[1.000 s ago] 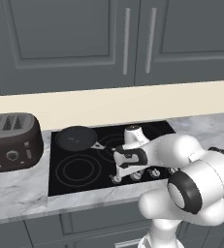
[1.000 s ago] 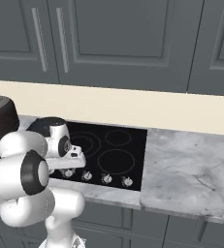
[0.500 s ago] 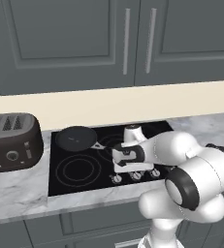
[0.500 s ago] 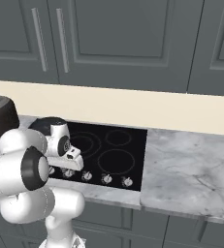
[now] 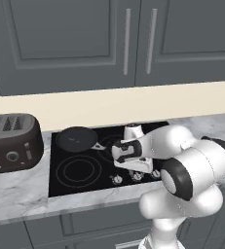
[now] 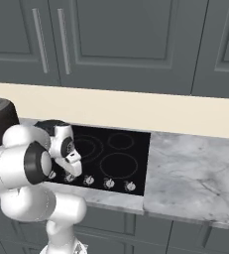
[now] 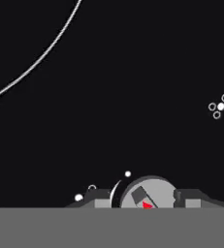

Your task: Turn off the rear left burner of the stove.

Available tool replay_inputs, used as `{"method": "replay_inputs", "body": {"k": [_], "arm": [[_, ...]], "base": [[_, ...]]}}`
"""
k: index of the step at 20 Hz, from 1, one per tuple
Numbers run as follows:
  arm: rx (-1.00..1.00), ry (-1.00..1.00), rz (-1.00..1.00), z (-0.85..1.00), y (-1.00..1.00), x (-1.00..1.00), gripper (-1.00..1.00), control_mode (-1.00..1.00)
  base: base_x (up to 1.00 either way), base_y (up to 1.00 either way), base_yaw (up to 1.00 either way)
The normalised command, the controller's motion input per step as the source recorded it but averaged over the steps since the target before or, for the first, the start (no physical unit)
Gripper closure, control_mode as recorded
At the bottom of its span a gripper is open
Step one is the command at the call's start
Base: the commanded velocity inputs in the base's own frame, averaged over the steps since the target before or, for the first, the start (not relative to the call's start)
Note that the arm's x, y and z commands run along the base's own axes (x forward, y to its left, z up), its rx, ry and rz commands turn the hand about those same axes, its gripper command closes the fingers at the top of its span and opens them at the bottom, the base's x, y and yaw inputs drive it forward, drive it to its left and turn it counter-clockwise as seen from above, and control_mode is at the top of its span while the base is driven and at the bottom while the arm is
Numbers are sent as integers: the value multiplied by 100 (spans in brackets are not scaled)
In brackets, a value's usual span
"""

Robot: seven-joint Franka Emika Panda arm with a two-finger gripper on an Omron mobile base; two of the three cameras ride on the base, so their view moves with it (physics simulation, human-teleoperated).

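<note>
Gripper [image 7: 145, 197] sits low over the knob row at the stove's [image 5: 84, 187] front edge, jaws apart and straddling a silver knob [image 7: 147, 193], likely to turn it. Rear left burner [image 5: 76, 139], at 10 o'clock from the gripper, lies under the skillet [image 5: 76, 138].

Bare glass ahead, clutter far left

On the stove [image 5: 84, 168], a skillet [image 5: 76, 138] blocks 10 o'clock and the toaster [image 5: 10, 142] stands at 9 on the tabletop [image 6: 195, 173]; the ringed glass between is open, the marble at 3 o'clock too.
</note>
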Motion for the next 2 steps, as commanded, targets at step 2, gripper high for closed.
{"method": "replay_inputs", "body": {"k": [2], "arm": [[0, 0, -51, -24, 4, -14, 100, -100]], "base": [[0, 0, 0]]}}
